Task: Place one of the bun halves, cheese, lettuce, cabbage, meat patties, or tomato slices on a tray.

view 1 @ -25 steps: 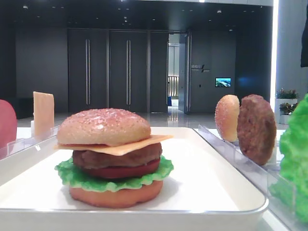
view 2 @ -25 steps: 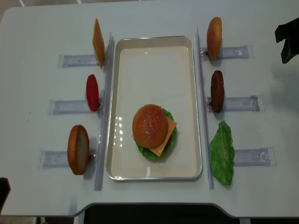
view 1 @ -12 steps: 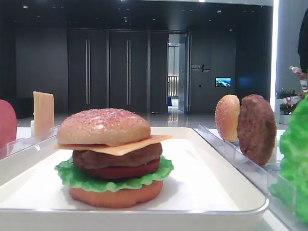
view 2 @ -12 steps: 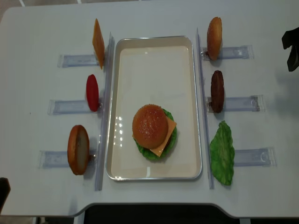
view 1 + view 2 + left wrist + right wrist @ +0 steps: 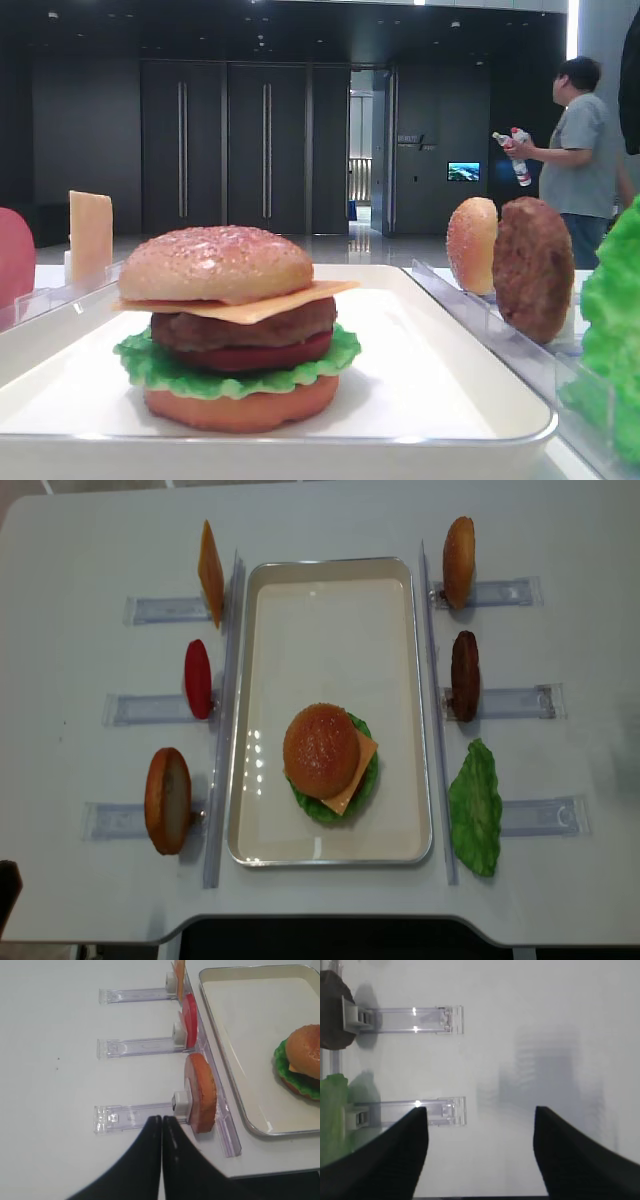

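The white tray (image 5: 330, 600) holds a stacked burger: the domed bun top (image 5: 320, 748) over cheese (image 5: 364, 752), a meat patty (image 5: 245, 325), a tomato slice (image 5: 262, 356), lettuce (image 5: 190, 375) and a flat bottom bun (image 5: 240, 408). In the wrist view my right gripper (image 5: 480, 1110) is open and empty above bare table, right of the racks with the spare patty (image 5: 331, 1015) and lettuce (image 5: 331, 1110). My left gripper (image 5: 161, 1118) is shut on nothing, just left of the bun (image 5: 201, 1091) standing in the near left rack.
Clear racks flank the tray: a cheese slice (image 5: 210, 572), a tomato slice (image 5: 197, 678) and a bun (image 5: 167, 800) on the left, a bun (image 5: 458, 562), a patty (image 5: 464, 675) and lettuce (image 5: 475, 808) on the right. A person (image 5: 585, 150) stands in the background.
My right gripper has slid off the right edge of the overhead view. In the low view a person has come into sight behind the table. The burger has not moved.
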### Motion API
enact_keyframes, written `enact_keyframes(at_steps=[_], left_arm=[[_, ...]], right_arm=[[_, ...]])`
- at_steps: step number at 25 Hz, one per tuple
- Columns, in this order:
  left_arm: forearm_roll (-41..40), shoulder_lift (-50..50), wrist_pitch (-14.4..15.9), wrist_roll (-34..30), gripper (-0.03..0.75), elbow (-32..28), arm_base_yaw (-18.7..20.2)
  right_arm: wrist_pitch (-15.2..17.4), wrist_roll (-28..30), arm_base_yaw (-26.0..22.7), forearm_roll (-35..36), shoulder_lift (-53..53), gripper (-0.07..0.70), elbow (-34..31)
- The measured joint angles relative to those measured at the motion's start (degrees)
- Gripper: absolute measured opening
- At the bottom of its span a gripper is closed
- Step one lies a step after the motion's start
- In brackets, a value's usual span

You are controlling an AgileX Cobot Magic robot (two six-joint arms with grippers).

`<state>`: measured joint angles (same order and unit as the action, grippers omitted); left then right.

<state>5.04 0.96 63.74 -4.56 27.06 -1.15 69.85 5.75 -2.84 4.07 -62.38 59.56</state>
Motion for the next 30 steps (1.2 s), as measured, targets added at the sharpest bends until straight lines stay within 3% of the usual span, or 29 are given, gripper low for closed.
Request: enact_keyframes(at_steps=[7,17,30], left_arm=[[0.0,0.0,0.0,0.0,-0.007,0.0,0.0],[0.0,0.0,0.0,0.0,-0.007,0.0,0.0],[0.0,0.0,0.0,0.0,-0.007,0.0,0.0]], right_arm=[[0.16,-1.91,0.0,0.05,18.66,0.437,-12.14],[0.29,-2.06,0.0,-0.75,40.72,0.437,-23.59],[-2.5,-2.08,0.0,-1.97,59.76,0.437,-29.28]])
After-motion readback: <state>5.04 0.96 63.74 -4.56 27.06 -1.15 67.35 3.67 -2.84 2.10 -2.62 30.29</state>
